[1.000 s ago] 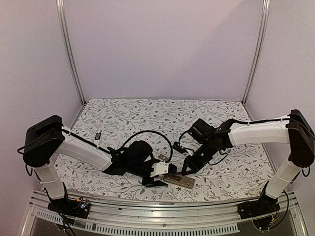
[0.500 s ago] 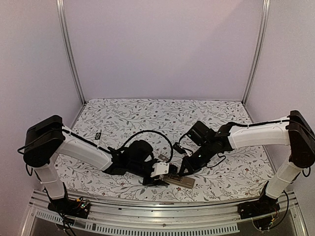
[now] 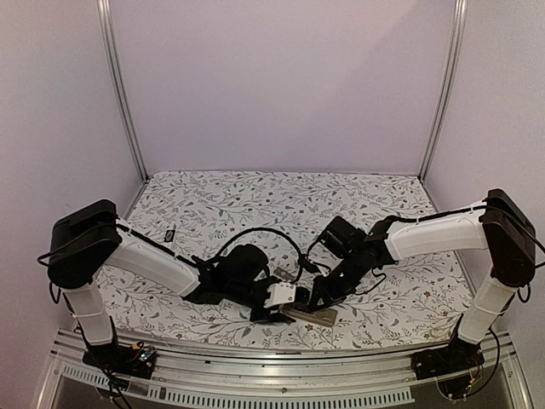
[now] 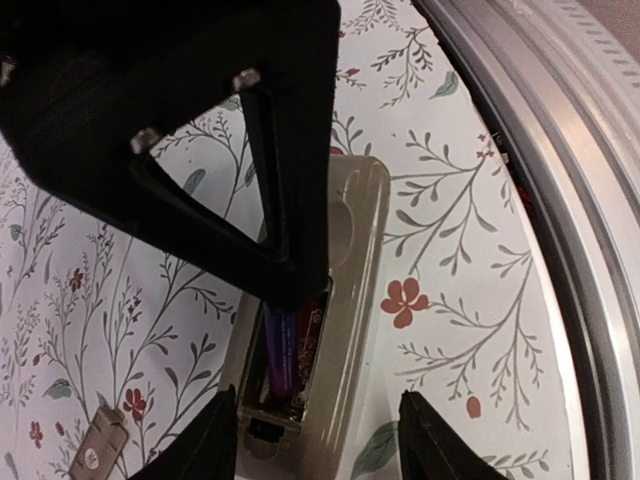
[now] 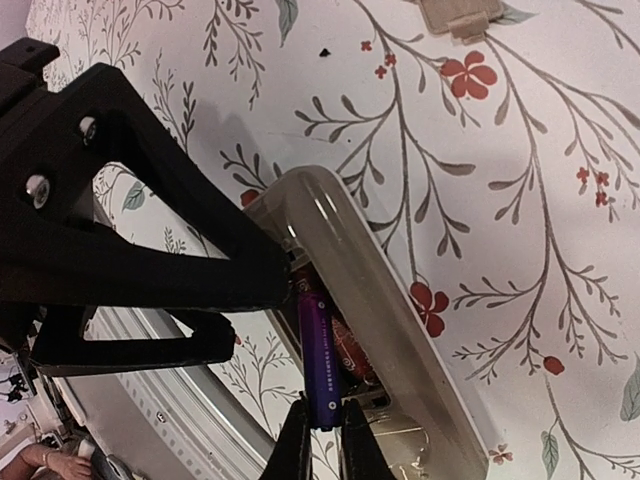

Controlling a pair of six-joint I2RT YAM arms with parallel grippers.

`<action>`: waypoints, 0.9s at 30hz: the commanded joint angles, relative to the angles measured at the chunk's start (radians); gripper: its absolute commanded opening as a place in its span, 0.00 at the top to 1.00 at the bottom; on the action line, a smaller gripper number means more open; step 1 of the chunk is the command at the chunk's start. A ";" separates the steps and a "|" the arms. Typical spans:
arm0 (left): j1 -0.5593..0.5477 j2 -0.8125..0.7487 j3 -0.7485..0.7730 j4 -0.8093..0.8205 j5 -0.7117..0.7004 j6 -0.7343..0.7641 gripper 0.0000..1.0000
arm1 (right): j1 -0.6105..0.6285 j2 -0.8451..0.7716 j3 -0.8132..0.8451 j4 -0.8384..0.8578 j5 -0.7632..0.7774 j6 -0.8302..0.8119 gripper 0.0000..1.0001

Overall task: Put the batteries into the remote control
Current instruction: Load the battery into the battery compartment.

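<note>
The beige remote [image 3: 312,315] lies near the table's front edge with its battery bay open. In the right wrist view the remote [image 5: 400,300] holds a red-patterned battery [image 5: 352,355] in the bay. A purple battery [image 5: 320,365] lies slanted over the bay's edge. My right gripper [image 5: 327,440] is shut on the purple battery's near end, and shows in the top view [image 3: 313,300]. My left gripper [image 4: 320,445] is open with its jaws either side of the remote [image 4: 350,260]; the purple battery [image 4: 280,350] shows there too. The left gripper [image 3: 281,300] sits at the remote's left end.
The beige battery cover [image 5: 460,15] lies loose on the floral cloth beyond the remote. A small dark object [image 3: 170,233] lies at the left of the table. The metal front rail [image 4: 560,180] runs close beside the remote.
My right arm has shifted a little left and down toward the remote. The left arm has hardly moved.
</note>
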 commanded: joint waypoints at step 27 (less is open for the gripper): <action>-0.020 0.055 0.020 0.074 0.070 -0.009 0.61 | 0.006 0.065 0.009 0.056 -0.063 -0.004 1.00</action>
